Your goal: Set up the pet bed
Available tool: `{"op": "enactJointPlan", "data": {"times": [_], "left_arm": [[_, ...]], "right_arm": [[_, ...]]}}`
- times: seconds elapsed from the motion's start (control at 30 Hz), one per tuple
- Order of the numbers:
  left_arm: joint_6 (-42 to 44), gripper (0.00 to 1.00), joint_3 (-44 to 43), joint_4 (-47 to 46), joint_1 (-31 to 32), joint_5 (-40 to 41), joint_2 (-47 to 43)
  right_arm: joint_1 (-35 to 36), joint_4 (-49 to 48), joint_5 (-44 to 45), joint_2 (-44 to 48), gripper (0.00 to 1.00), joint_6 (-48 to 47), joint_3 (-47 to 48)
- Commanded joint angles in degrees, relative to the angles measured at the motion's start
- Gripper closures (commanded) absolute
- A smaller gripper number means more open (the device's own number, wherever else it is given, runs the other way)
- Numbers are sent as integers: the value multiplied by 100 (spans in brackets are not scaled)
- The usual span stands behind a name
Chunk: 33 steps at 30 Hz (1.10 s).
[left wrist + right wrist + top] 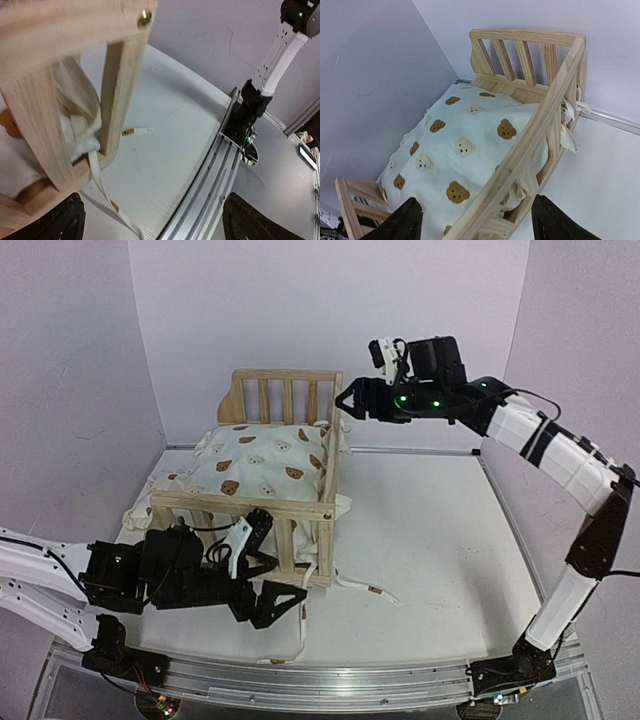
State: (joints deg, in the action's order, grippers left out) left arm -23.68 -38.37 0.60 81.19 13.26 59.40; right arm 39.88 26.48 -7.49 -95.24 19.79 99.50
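Closest is my left gripper point(152, 212), wide open and empty, by the 5 o'clock corner of the frame point(285, 375). My right gripper point(348, 403) is open too, over the 1 o'clock corner. Wood looks stiff and light; grab a rail point(240, 505). Cushion point(262, 465) inside is floppy.

Pale lilac walls point(80, 360) on three sides — plain, evenly lit. White tabletop point(430, 530) below, edged along the near side by a ribbed aluminium rail point(330, 680).
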Motion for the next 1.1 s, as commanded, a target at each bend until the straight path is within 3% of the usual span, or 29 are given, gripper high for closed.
{"op": "enactJointPlan", "data": {"times": [0.0, 0.1, 0.23, 0.3, 0.4, 0.53, 0.7, 0.8, 0.93, 1.07], "left_arm": [[180, 6, -751, 630, -310, 378, 44], [30, 5, -896, 740, -411, 380, 211], [-150, 2, -1006, 946, -502, 517, 169], [-314, 1, -1043, 1068, -663, 477, 144], [-453, 1, -1057, 1143, -984, 334, 146], [-423, 3, -1251, 1183, -1433, 32, 438], [-273, 5, -1525, 1170, -1937, -253, 893], [-54, 5, -1759, 1162, -2055, -267, 1160], [28, 1, -1834, 1124, -2081, -443, 1204], [56, 1, -1249, 882, -2055, -1382, 582]], "right_arm": [[46, 1222, 353, -1197, 25, 237, 1449], [128, 2141, 1142, -2024, 27, 251, 2712], [151, 2626, 1901, -2478, 33, 272, 3357], [152, 2619, 1936, -2508, 37, 253, 3293], [152, 2609, 2041, -2483, 52, 381, 3145], [159, 2369, 2557, -1981, 78, 737, 2354], [82, 1748, 2893, -1449, 81, 763, 1486], [-50, 1542, 2514, -1453, 73, 371, 1434], [-156, 1865, 1870, -1120, 42, -400, 1541], [-185, 2207, 1927, 290, 12, -1002, 578]]}}
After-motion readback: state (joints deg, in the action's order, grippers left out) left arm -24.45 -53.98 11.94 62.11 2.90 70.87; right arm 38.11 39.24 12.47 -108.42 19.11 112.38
